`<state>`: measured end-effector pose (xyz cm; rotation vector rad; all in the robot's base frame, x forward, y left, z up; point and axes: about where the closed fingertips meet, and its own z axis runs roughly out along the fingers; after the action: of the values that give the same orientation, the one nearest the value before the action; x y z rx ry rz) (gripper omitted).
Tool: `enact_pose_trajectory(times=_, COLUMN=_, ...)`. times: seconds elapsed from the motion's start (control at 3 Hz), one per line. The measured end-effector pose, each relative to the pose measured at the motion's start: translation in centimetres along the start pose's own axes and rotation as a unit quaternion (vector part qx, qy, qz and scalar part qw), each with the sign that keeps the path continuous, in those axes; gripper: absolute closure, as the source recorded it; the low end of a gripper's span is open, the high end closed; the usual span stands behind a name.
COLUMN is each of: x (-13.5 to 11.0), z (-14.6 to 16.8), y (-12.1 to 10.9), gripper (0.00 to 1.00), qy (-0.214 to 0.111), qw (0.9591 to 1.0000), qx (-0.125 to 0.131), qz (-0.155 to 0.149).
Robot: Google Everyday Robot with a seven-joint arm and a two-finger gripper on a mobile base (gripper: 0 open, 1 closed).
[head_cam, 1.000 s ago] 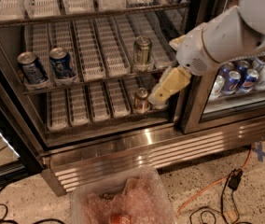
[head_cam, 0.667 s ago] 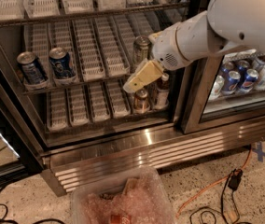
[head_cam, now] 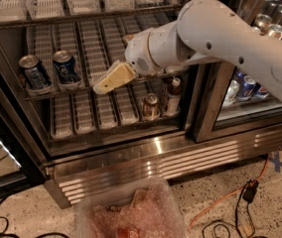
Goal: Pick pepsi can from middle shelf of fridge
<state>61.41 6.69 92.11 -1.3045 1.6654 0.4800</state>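
Observation:
The fridge (head_cam: 131, 152) stands open in front of me. Its middle shelf (head_cam: 96, 58) is lined with white slotted trays. Two blue cans stand at the shelf's left end. The deeper-blue pepsi can (head_cam: 65, 67) is the right one of the pair, and a paler blue-and-white can (head_cam: 34, 73) is to its left. My gripper (head_cam: 102, 87), cream-coloured on a white arm (head_cam: 205, 29), hangs in front of the middle shelf. It points down-left and is a short way right of the pepsi can, not touching it. The arm hides the shelf's right part.
On the bottom shelf a brownish can (head_cam: 151, 105) and a small bottle (head_cam: 173, 95) stand under the arm. A second glass door on the right shows more cans (head_cam: 245, 88). A clear plastic bin (head_cam: 131, 212) sits on the floor in front, and cables (head_cam: 245, 192) lie at the right.
The arm has swung left across the fridge front. The gripper moved from the right side near the lower shelf to the middle shelf, closer to the two blue cans.

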Motion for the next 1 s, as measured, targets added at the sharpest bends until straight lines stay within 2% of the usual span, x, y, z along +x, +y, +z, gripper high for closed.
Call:
enact_pose_trajectory(times=0.33, x=-0.1, z=0.1, y=0.0, gripper=0.00, qy=-0.001, qw=1.0000, qx=0.000, qz=0.000)
enact_pose_trajectory(times=0.67, x=0.0, z=-0.4, y=-0.4, gripper=0.00, qy=-0.001, qw=0.9998, qx=0.018, qz=-0.005)
enact_pose_trajectory(times=1.0, x=0.6, z=3.2, y=0.0, gripper=0.00, qy=-0.034, qw=0.9993, qx=0.017, qz=0.006)
